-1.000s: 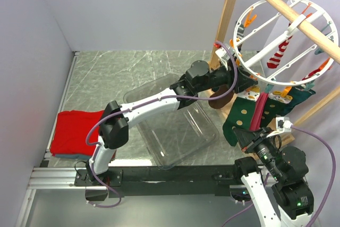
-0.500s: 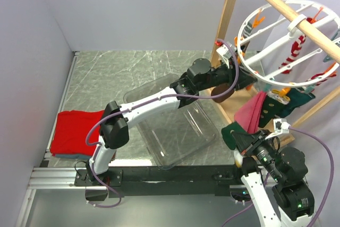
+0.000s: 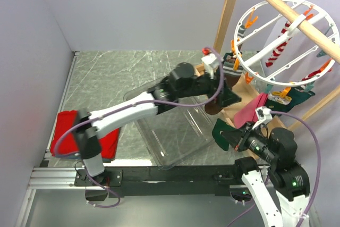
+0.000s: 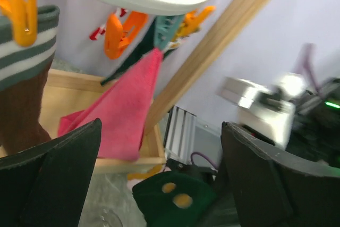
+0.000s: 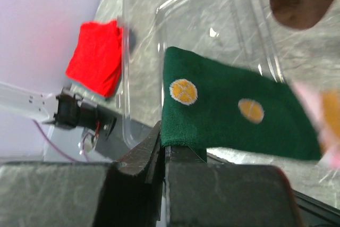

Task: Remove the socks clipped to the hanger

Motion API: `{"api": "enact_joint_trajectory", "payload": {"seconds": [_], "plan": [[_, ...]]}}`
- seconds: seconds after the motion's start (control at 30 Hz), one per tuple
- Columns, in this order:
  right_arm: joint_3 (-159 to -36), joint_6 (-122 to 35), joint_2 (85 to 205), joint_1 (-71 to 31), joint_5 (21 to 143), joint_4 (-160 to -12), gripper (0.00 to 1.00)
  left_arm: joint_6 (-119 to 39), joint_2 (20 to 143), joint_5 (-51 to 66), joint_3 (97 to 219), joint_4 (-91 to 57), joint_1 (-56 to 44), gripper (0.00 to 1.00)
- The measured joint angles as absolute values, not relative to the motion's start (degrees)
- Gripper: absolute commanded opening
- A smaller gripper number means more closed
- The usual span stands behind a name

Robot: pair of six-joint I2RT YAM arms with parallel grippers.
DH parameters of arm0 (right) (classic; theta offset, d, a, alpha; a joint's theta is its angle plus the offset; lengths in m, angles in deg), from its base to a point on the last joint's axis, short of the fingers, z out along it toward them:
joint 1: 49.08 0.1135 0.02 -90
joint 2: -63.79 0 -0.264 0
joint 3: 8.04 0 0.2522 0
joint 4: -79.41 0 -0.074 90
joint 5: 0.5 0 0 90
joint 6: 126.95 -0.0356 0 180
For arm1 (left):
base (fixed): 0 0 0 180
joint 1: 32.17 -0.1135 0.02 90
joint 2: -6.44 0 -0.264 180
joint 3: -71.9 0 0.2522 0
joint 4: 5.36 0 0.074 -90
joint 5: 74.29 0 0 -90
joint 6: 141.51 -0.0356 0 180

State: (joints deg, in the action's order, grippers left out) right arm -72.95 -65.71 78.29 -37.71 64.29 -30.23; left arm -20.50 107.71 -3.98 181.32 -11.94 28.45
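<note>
Green dotted sock [image 5: 228, 110] clamped shut in the right end effector [image 5: 162, 147], lower right of the overhead view.
The left end effector [image 4: 159, 168] is spread wide with nothing in it, moving away from the white ring hanger [image 3: 265, 81] at upper right. A pink sock [image 4: 127, 115] and a brown sock [image 4: 21, 110] are seen pegged to the ring. The green one is held just beside the clear tub [image 3: 175, 136] on the bench [image 3: 106, 73].

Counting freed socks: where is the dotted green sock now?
Top view, lower right: the dotted green sock is pinched in the right claw, beside the clear bin, below the pink sock.
</note>
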Motion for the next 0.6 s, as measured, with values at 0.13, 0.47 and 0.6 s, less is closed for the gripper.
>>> {"api": "enact_joint_trajectory", "payload": {"seconds": [0.13,0.47,0.6], "plan": [[-73.0,-64.7,81.6,-37.7,61.1,-31.1,0.00,-22.0,96.8,-1.9,174.7,-14.2,28.4,0.99],[-71.7,-65.8,88.0,-34.8,57.3,-39.3,0.00,-25.4,68.3,11.2,154.5,-19.1,28.5,0.99],[-71.0,-68.5,92.0,-24.8,62.1,-43.7,0.00,-25.3,59.7,16.2,147.9,-21.1,28.5,0.99]]}}
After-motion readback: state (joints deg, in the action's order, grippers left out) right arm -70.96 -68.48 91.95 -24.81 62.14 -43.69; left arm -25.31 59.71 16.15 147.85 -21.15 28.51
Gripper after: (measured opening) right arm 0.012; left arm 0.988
